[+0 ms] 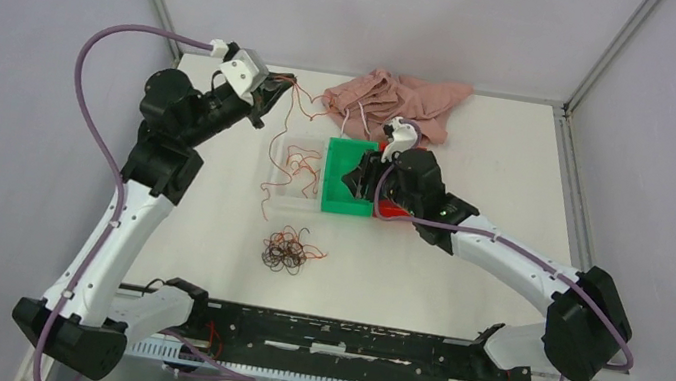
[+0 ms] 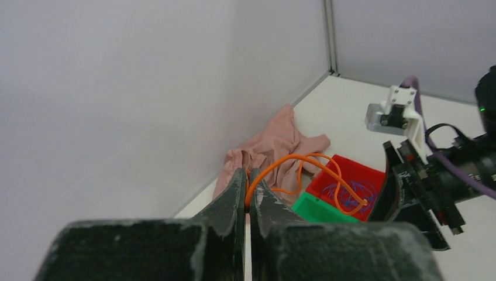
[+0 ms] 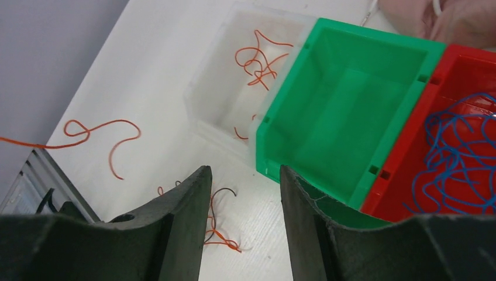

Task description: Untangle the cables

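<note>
Left tool [image 1: 279, 84] is seen from above raised beyond the clear tray [image 1: 298, 192], apart from the tangle [image 1: 288, 250] on the worktop [image 1: 461, 290]; in its wrist view one orange cable [image 2: 292, 157] is pinched, probably for sorting; in the right wrist view the right tool [image 3: 245, 172] is held wide, empty, over the green bin [image 3: 351, 117].

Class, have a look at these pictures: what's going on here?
Two robot arms seem to be sorting cables by colour. The left gripper is shut on an orange cable, held up toward the far left of the table. The right gripper hangs open above the empty green bin. Orange strands lie in the clear bin, blue ones in the red bin, and a mixed tangle lies on the table.
</note>
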